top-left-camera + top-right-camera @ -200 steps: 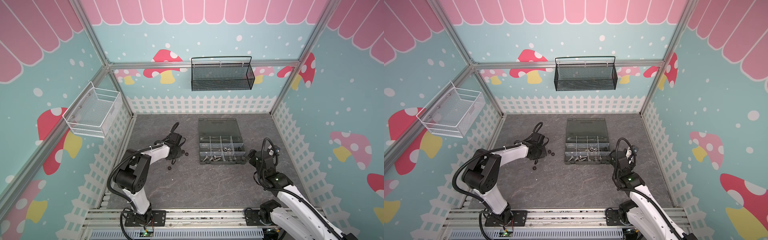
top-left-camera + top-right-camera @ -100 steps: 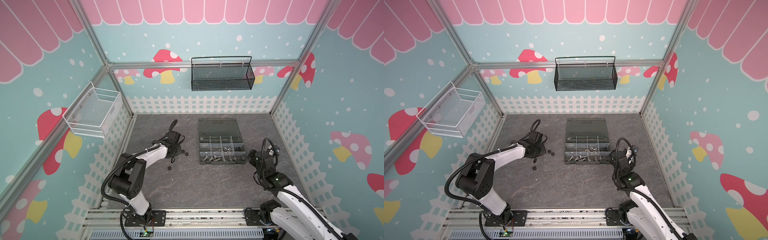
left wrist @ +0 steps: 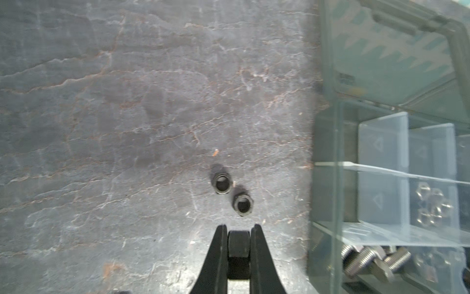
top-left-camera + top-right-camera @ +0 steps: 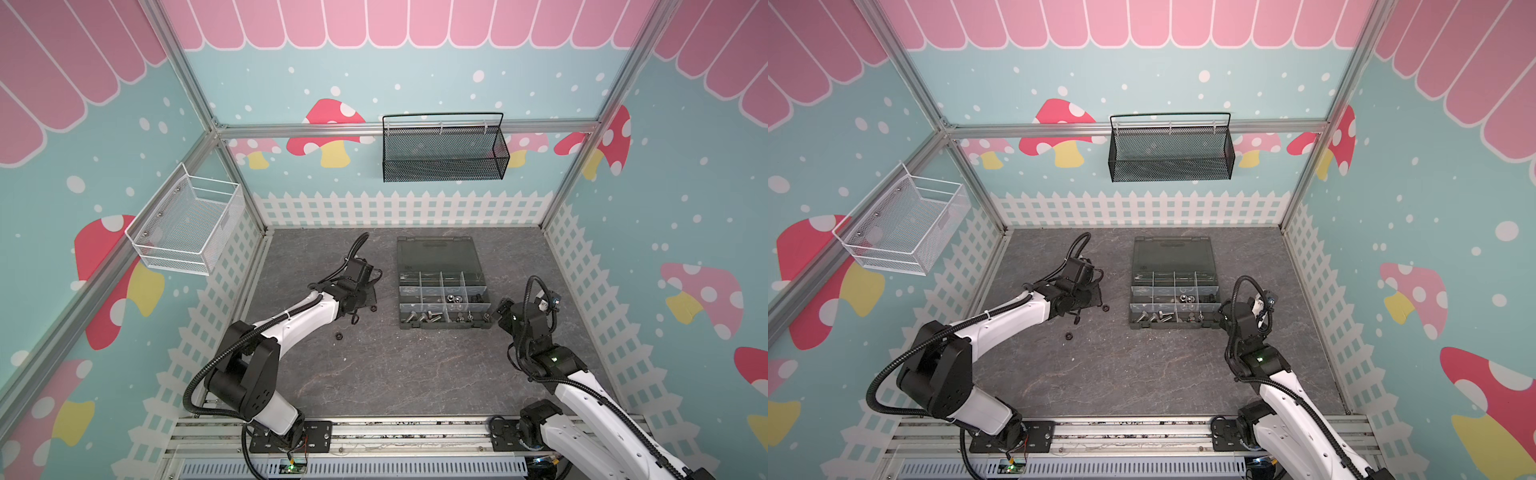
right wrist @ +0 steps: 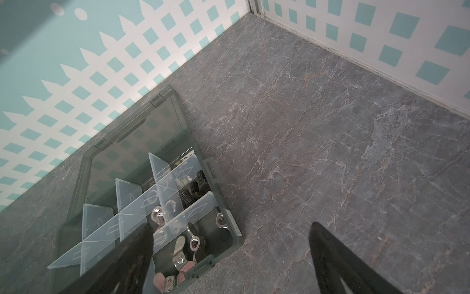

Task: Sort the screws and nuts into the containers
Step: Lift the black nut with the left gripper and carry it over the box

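Observation:
My left gripper (image 3: 238, 229) is shut on a small black hex piece (image 3: 238, 243), which looks like a nut, low over the floor left of the box; it is hidden in both top views (image 4: 369, 298) (image 4: 1097, 297). Two black nuts (image 3: 221, 183) (image 3: 243, 204) lie just ahead of it. Another black nut (image 4: 338, 335) (image 4: 1068, 335) lies nearer the front. The containers are compartments of the open grey organizer box (image 4: 442, 326) (image 4: 1173, 326) (image 3: 328, 178) (image 5: 236, 230). They hold silver screws (image 3: 366, 257), silver nuts (image 3: 432, 203) and black screws (image 5: 190, 196). My right gripper (image 5: 230, 226) (image 4: 500, 311) stands open and empty at the box's near right corner.
A black mesh basket (image 4: 444, 153) hangs on the back wall and a white wire basket (image 4: 187, 224) on the left wall. The box's lid (image 4: 436, 253) lies open toward the back. Silver wing nuts (image 5: 188, 247) sit in the compartment nearest my right gripper.
My left gripper has closed on the black hex piece, and that arm's elbow has dropped lower and farther left. The right arm has not moved.

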Robot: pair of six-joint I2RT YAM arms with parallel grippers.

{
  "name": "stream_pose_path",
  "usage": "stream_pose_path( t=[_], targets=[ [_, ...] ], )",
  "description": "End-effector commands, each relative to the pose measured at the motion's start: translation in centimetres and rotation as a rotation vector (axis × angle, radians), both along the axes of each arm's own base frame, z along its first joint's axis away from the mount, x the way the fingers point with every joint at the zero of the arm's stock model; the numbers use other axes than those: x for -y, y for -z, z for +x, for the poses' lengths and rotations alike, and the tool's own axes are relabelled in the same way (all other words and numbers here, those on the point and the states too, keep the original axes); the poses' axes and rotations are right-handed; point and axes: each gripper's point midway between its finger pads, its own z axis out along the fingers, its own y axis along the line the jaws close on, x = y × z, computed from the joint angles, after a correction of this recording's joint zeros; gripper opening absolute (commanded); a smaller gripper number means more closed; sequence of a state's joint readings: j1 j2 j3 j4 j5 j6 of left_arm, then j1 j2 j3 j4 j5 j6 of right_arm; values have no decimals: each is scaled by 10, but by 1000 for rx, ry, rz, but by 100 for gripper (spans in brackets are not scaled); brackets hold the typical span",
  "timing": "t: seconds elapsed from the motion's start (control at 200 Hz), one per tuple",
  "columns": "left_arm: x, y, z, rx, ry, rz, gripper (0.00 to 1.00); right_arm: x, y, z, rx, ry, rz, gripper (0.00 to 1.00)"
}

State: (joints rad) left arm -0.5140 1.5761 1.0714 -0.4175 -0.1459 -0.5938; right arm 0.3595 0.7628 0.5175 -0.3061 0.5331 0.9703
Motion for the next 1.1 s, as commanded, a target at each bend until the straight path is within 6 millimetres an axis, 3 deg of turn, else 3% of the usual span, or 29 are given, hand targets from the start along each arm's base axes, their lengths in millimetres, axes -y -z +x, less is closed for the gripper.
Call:
stream_pose_path(
  t=[0.0,0.145,0.31,0.43,0.735,1.096],
  targets=[
    [32,-39,9,100,63,-34,7,2,-5,1,24,23,22,97],
    [84,-50,13,127,169,-71,7,1,-4,1,21,17,28,97],
    [139,-44,18,123,273,-82,9,1,-5,0,22,12,26,97],
    [168,-35,25,110,323,-88,10,3,-6,-2,29,20,24,97],
    [200,-2,36,36,368,-107,14,8,-10,-7,46,35,21,97],
    [207,17,33,-10,388,-98,23,5,-8,-3,28,28,21,97]
  ],
)
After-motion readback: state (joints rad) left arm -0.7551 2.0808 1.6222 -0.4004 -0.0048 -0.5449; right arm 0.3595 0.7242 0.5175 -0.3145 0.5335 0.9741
